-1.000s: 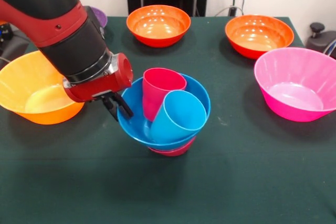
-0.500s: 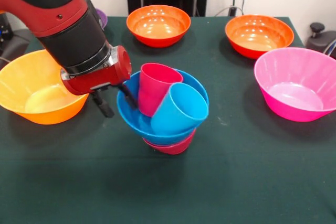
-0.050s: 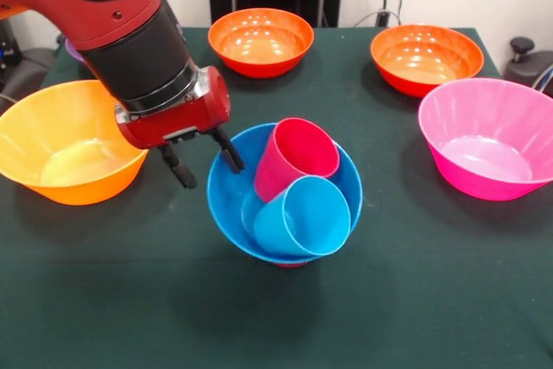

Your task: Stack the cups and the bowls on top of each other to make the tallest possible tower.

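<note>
A mid-sized blue bowl [image 3: 226, 213] sits at the table's middle, tipped toward the camera. Two cups lie slanted inside it: a crimson red cup [image 3: 289, 160] at the back and a light blue cup [image 3: 304, 215] in front, mouths facing the camera. Only a sliver of the small red bowl [image 3: 290, 264] shows under the blue bowl. My gripper [image 3: 207, 166] is open at the blue bowl's left rim. One finger is over the rim and the other is outside it, holding nothing.
Two orange bowls [image 3: 260, 41] [image 3: 426, 58] stand at the back. A large pink bowl [image 3: 488, 137] sits at the right and a large yellow-orange bowl [image 3: 60, 140] at the left, close beside my arm.
My gripper has opened and barely moved. The blue bowl has shifted right and tipped toward the camera, hiding most of the red bowl under it. The cups have slid with it.
</note>
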`<state>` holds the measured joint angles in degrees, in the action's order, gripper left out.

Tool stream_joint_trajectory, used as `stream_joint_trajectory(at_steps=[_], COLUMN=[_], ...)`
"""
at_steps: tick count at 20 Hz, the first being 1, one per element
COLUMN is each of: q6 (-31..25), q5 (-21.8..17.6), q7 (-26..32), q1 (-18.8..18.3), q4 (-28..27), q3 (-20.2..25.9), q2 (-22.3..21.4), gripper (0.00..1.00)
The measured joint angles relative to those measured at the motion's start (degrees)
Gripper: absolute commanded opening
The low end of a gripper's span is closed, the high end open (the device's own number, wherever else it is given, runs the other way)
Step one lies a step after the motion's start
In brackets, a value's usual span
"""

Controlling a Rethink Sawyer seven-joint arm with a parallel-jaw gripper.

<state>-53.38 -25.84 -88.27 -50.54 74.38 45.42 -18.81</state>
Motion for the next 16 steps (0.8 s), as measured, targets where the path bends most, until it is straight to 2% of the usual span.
stream_joint_trajectory(at_steps=[8, 16], q6=[5.48, 8.33], q5=[-0.02, -0.15], q7=[0.0, 0.0], q1=[-0.43, -0.45], q4=[5.01, 7.57], q3=[0.2, 0.2], q2=[-1.07, -1.42], gripper=[1.0, 1.0])
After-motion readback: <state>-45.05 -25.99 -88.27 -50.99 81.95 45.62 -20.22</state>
